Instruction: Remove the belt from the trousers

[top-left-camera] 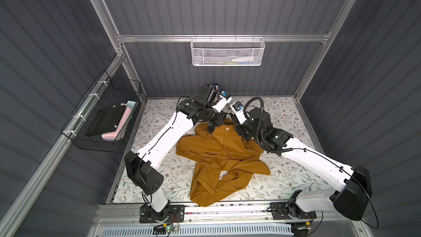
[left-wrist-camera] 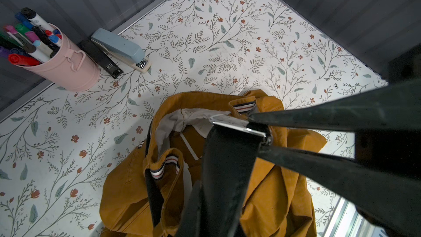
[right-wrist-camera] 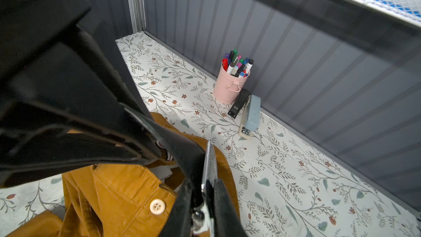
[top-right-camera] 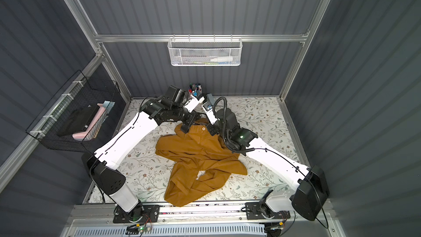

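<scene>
Belt [left-wrist-camera: 230, 167]: buckle end up, strap end down. Silver buckle [left-wrist-camera: 239, 126] sits over the open waist, w/ the right tool clamped on one end of it. From there the strap runs sideways above the trousers [left-wrist-camera: 127, 201] to the left tool's grip. Another stretch runs thru the loops round the waistband, striped elastic showing.

Trousers lie mid-surface, long axis back to front: waist toward the back edge, legs crumpled toward the front edge, one leg end at that edge. Pale button [top-left-camera: 227, 128] faces up.

Right tool [top-left-camera: 234, 123] is at the waist, on the right-edge side of the button, tips near the strap; it's closed on the buckle end.

Pink cup of markers [left-wrist-camera: 66, 64] & blue stapler [left-wrist-camera: 118, 46] stand by the back edge of the floral surface [top-left-camera: 284, 178].
</scene>
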`<act>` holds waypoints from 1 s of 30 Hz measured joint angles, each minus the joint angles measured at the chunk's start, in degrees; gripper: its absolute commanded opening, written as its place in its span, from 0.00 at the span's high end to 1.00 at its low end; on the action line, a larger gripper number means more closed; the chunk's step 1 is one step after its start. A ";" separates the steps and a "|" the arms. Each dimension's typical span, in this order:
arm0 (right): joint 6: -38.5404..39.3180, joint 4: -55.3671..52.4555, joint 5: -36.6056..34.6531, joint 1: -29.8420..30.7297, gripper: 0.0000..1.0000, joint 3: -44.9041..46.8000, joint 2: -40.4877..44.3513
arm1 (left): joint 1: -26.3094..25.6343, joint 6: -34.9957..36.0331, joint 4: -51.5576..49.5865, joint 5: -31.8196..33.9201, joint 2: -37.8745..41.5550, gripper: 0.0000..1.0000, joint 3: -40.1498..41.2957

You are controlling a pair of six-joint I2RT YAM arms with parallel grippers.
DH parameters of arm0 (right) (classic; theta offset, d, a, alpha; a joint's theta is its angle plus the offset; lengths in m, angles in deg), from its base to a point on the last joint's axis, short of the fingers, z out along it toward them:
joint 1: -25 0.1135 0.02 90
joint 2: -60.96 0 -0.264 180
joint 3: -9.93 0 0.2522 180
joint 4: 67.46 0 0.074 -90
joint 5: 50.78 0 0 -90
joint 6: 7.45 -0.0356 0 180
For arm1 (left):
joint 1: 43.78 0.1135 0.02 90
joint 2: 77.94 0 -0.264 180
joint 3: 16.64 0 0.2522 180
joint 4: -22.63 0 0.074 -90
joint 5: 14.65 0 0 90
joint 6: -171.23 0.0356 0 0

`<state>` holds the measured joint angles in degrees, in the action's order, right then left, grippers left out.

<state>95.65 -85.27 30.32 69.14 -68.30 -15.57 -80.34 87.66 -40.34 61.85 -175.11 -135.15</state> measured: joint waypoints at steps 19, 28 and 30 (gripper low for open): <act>-2.10 1.64 4.94 -0.85 0.67 3.30 3.34 | -0.04 0.00 -0.76 -0.66 0.00 1.00 0.00; -1.95 1.66 6.10 -0.83 0.67 3.30 3.32 | 0.28 -0.02 -0.74 -0.68 0.00 1.00 0.00; -1.70 1.64 6.05 -0.81 0.69 3.30 3.08 | 0.28 -0.02 -0.76 -0.70 0.00 1.00 0.00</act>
<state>93.94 -83.63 36.37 68.33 -65.00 -12.49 -80.05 87.64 -41.10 61.15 -175.11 -135.15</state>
